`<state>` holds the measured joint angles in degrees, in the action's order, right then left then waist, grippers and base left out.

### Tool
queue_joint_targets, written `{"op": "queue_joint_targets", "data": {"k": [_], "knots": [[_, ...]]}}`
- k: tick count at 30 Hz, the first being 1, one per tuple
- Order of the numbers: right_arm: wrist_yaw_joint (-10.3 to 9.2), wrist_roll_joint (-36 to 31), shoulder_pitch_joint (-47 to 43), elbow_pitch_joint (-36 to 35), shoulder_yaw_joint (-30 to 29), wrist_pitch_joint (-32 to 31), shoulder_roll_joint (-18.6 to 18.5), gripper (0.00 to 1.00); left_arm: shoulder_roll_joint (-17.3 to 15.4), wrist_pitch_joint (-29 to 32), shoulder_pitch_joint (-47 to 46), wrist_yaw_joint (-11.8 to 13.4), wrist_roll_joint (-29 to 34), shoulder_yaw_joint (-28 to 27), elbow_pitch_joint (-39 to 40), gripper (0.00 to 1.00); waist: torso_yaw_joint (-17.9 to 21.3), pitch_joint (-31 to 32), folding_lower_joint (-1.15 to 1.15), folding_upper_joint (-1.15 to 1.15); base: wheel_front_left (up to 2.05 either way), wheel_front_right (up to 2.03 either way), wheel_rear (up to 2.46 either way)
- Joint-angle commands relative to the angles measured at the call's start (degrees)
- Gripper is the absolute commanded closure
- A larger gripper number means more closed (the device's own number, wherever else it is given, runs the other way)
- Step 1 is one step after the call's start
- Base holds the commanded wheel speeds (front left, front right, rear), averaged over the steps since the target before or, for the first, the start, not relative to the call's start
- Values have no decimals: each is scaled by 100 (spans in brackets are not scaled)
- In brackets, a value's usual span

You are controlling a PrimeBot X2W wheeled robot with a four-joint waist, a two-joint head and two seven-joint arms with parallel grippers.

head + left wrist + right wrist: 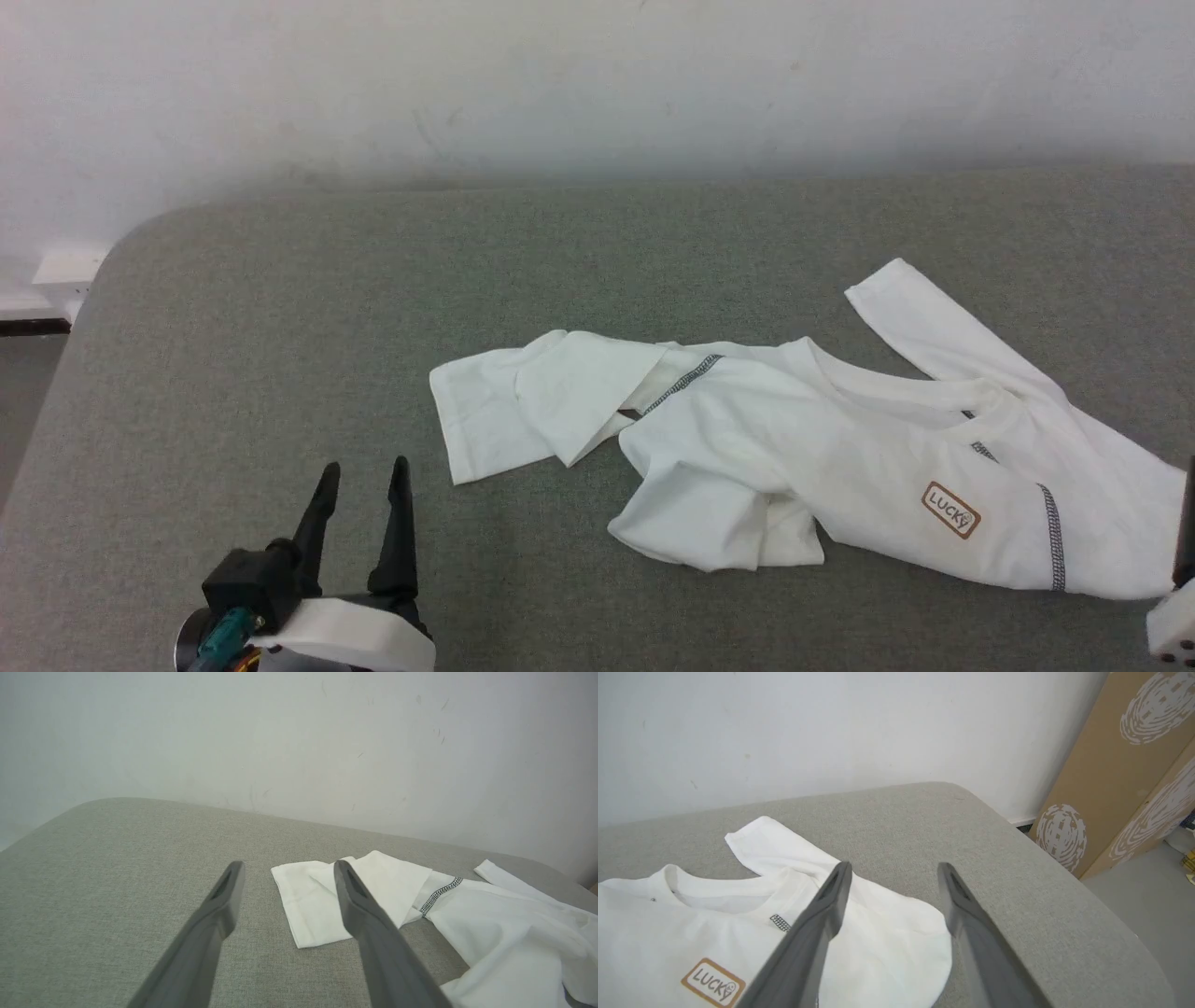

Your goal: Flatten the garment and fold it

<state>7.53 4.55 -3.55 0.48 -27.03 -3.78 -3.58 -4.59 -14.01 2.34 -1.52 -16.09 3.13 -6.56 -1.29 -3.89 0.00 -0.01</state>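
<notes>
The white garment (840, 448) lies crumpled on the grey table (280, 327), right of centre, with dark seam stitching and a brown-bordered "LUCKY" patch (950, 510). One sleeve (934, 327) stretches to the far right; folded cloth (523, 401) sticks out to the left. My left gripper (364, 476) hovers open at the lower left, clear of the cloth. In the left wrist view the left gripper (287, 870) stands open before the garment (327, 900). In the right wrist view the right gripper (894, 870) is open above the garment's (878, 933) right edge, holding nothing.
A white wall (597, 84) runs behind the table. The table's rounded left corner (121, 252) drops to the floor. Right of the table stand brown cardboard panels (1120, 765) with white prints on a grey floor (1148, 900).
</notes>
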Motion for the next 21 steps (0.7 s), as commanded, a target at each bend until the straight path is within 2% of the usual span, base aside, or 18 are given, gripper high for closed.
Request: {"op": "queue_joint_targets", "data": {"k": [1,5,11,16,21], "knots": [[-4,-73,38,-123,178,228,39,0,-77,49,-51,-4,43,-30,-25,0,24,93,0,1,0,0,0],[-4,-113,-112,-361,881,528,60,0,-188,194,-224,-89,79,64,-92,0,53,191,0,1,0,0,0],[-4,-28,-310,-710,1993,547,67,0,-241,722,-867,-286,8,337,-576,0,195,154,0,1,0,0,0],[-4,-40,-312,-992,2535,555,68,0,-190,1443,-1715,-437,-175,633,-1374,0,384,-91,0,1,0,0,0],[-4,-20,-252,-1091,2782,559,69,0,-167,2097,-2438,-519,-371,836,-2198,0,570,-318,0,1,0,0,0]]}}
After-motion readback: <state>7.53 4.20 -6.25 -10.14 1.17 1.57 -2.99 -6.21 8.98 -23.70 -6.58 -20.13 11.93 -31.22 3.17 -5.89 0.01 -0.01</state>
